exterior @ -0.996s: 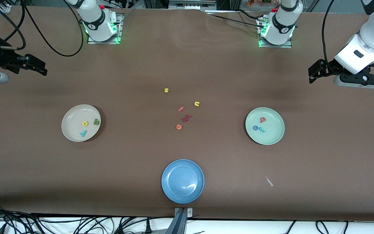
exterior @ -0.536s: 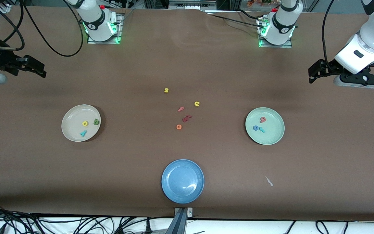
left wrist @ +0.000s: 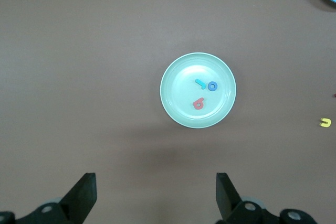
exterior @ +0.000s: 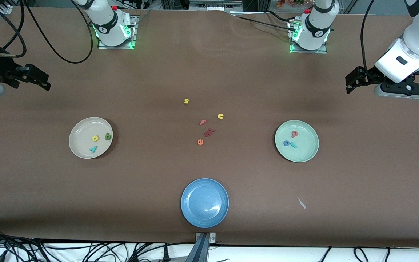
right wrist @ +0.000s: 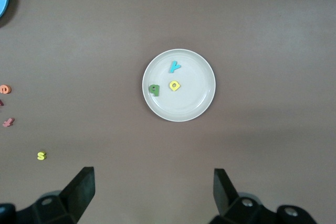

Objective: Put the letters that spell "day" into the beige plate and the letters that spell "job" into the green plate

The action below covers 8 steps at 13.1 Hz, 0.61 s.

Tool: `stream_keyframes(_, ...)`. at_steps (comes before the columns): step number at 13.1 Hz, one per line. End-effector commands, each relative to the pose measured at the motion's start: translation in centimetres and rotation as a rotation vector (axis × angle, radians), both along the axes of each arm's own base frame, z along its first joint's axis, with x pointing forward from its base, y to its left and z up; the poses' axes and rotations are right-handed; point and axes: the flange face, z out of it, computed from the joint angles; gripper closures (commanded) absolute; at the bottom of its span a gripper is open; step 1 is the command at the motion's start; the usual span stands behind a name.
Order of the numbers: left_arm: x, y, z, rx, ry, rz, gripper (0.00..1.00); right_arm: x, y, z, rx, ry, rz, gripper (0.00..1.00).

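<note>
Over the table's edge at the right arm's end, the right gripper [exterior: 44, 79] is being held up in the air with its two fingers [right wrist: 79, 188] spread wide and nothing between them. At the left arm's end, the left gripper [exterior: 351, 82] is likewise being carried high over bare table, its fingers [left wrist: 83, 195] standing fully apart and touching nothing.

Toward the right arm's end, the beige plate [exterior: 80, 149] is being seen flat on the table, and the letters that spell "day" are lying inside it: the dark green d [exterior: 108, 137] and the yellow a [exterior: 95, 138] side by side, the teal y [exterior: 93, 149] just nearer the front camera than those two. Toward the left arm's end, the green plate [exterior: 306, 154] is holding the letters that spell "job": the salmon-pink b [exterior: 295, 134] farther from the front camera, the blue o [exterior: 286, 143] and the teal j [exterior: 294, 145] touching or nearly so just nearer than it.

Between the plates, a yellow s [exterior: 186, 101], a yellow u [exterior: 220, 116], a pink f [exterior: 203, 122], an orange e [exterior: 200, 142] and some dark red pieces [exterior: 209, 131] are being left loose on the table. A blue plate [exterior: 204, 202] is lying nearest the front camera.

Compared with a second ago, the right gripper is being drawn slightly outward toward the table's edge; the left gripper, the plates and all letters are being kept where they were.
</note>
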Motion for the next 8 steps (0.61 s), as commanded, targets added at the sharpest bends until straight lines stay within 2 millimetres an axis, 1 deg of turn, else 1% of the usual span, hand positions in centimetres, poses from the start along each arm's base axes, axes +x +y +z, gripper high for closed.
stream_keyframes(1,0.25,0.04,0.47,-0.031,0.004,-0.017,0.0,-0.29,-0.09,0.47,-0.002,-0.032,0.041,0.0)
stream_keyframes(8,0.25,0.04,0.47,-0.031,0.004,-0.017,0.0,-0.23,-0.43,0.26,-0.028,-0.03,0.04,0.0)
